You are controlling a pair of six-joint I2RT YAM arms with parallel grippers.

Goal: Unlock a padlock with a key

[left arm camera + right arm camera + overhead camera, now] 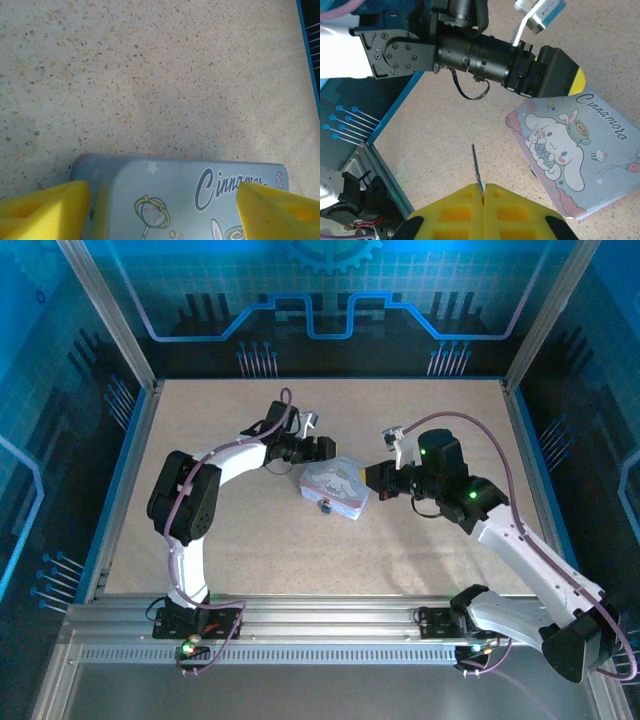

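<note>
The tiny dark padlock [325, 506] hangs at the near edge of a pale blue cartoon-printed tin [338, 480] in the middle of the table. My left gripper [318, 448] is open at the tin's far left end. In the left wrist view its yellow fingers [45, 210] stand wide apart over the end of the tin [190, 180], one by the corner and one above the lid. My right gripper [483, 189] is shut on the thin silvery key [477, 165], whose blade sticks out ahead of the pads. It hovers just right of the tin [580, 150].
The speckled beige tabletop [240, 540] is bordered by a blue rim and a metal frame [130, 340]. The left arm's dark wrist [470, 50] reaches across the far side of the tin. The arm bases sit on a rail [320, 625] at the near edge.
</note>
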